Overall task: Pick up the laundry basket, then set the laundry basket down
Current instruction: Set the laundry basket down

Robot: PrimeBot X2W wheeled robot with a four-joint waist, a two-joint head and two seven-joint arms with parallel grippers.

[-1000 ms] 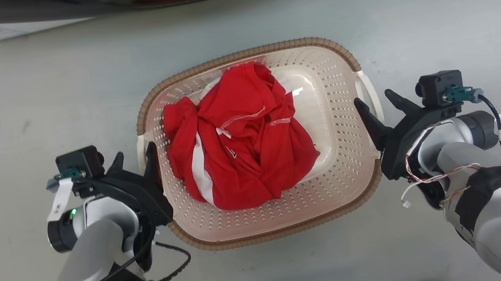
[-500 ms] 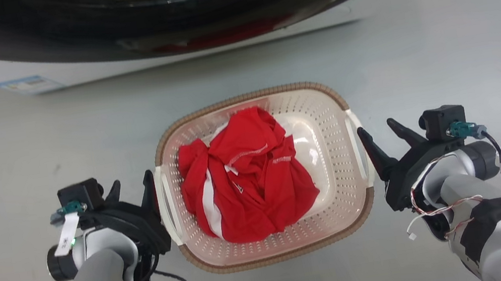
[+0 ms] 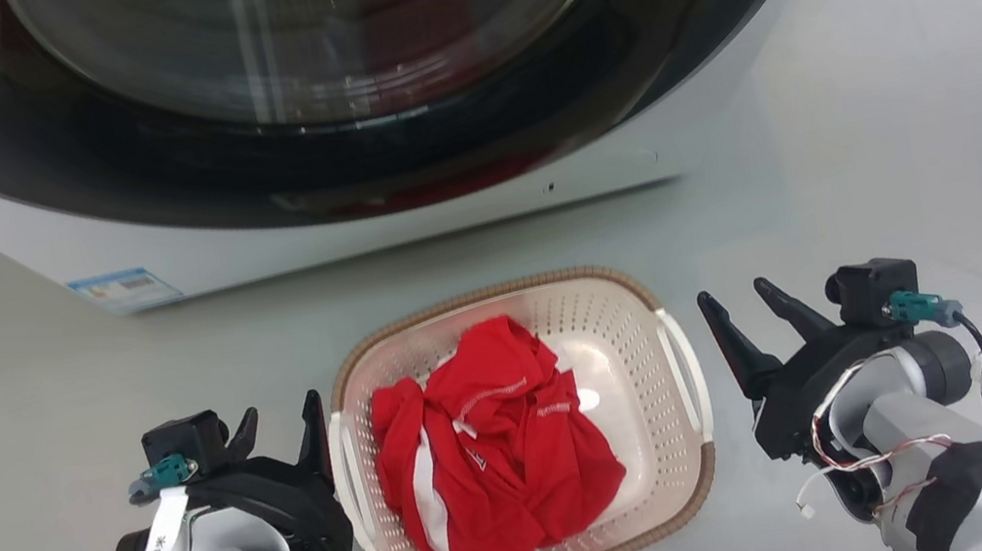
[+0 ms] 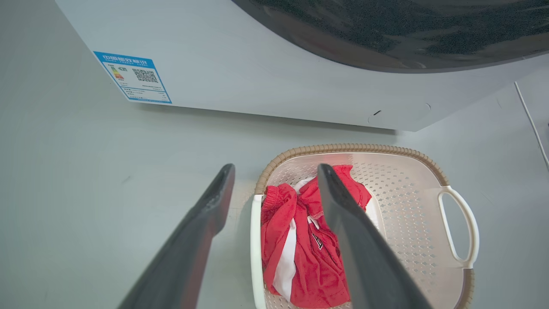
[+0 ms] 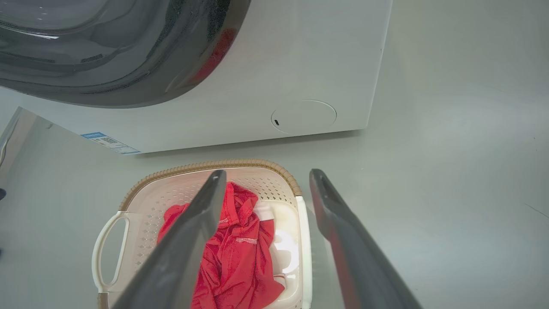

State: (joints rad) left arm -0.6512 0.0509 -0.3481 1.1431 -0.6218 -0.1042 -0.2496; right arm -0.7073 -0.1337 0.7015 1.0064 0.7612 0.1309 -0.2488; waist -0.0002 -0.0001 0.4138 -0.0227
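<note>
Both pairs of fingers are spread and hold nothing now. A second ago my left fingers point(image 3: 314, 437) and right fingers point(image 3: 724, 337) sat tight against the two white handles of the laundry basket point(image 3: 494, 292). Since then my right fingers have come clear of the right handle point(image 3: 686, 373), with bare floor point(image 3: 29, 408) between. My left fingers remain just beside the left handle point(image 3: 344, 476). It shows in the gap between them in the left wrist view, though I judge they hang above it rather than around it. My head has lifted too, so far more of the washer point(image 3: 403, 220) shows on the far side and the basket looks smaller; that is the camera, not the basket sliding. The basket stands level on the floor, just on the near side of the washer's front, with a red garment point(image 3: 499, 452) heaped inside. I take the set-down as done, leaving only to draw both arms away without snagging a handle.
</note>
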